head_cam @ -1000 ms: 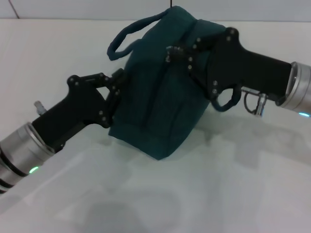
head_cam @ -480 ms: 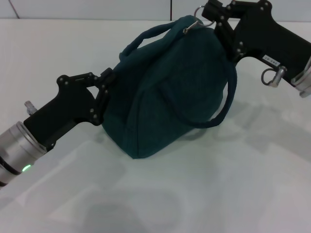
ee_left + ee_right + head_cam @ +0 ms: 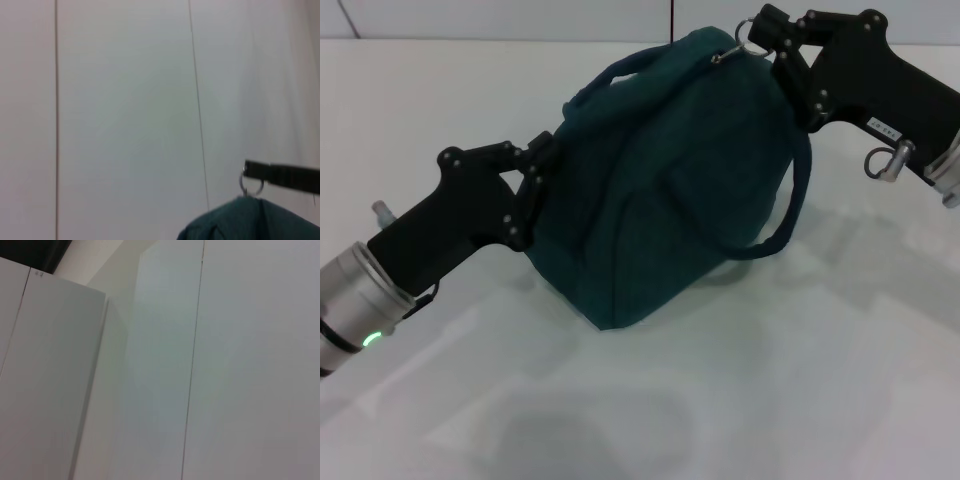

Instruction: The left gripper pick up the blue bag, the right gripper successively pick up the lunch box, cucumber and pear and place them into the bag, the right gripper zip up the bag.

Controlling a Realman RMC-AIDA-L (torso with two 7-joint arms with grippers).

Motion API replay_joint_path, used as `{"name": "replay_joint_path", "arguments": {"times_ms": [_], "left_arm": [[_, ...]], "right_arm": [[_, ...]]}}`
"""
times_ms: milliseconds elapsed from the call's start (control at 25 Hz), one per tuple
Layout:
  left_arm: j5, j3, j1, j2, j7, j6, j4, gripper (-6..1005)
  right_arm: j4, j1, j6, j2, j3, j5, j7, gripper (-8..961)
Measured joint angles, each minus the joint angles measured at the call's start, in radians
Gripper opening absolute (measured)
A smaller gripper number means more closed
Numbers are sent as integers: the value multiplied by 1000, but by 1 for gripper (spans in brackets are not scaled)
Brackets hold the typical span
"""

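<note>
Your left gripper (image 3: 542, 165) reaches in from the lower left, arm angled upward, its fingers clamped on the side of the bag (image 3: 660, 190). Your right gripper (image 3: 767, 35) comes in from the upper right, its fingertips pinched on the zipper ring (image 3: 748, 28) at the bag's top.

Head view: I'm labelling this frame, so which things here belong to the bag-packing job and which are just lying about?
Job:
- dark teal-blue fabric bag
- metal zipper ring
- left claw shut on the bag's side
- right claw shut on the ring

Lying about:
- nothing on the white table
</note>
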Motion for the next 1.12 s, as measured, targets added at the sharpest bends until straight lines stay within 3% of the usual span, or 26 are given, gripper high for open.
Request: {"name": "replay_joint_path", "arguments": {"times_ms": [360,560,600,880,1120], "left_arm": [[-97,-6,-1,-14,90,0,108,76],[-91,2,-53,-6,-68,0,83,257],[-66,8,-101,-5,-195,3,28,293],[-24,8,-219,9,-500,41,-126,497],[90,9,-325,37,-719,71,-256,730]], "right_arm": [[1,3,0,3,-1,0,0,19],[2,0,-5,4,-6,0,0,19],[3,-1,-7,4,-5,0,0,19],[3,-2,-9,4,-2,0,0,20],[2,-1,-10,3,-1,-1,-3,19]]}}
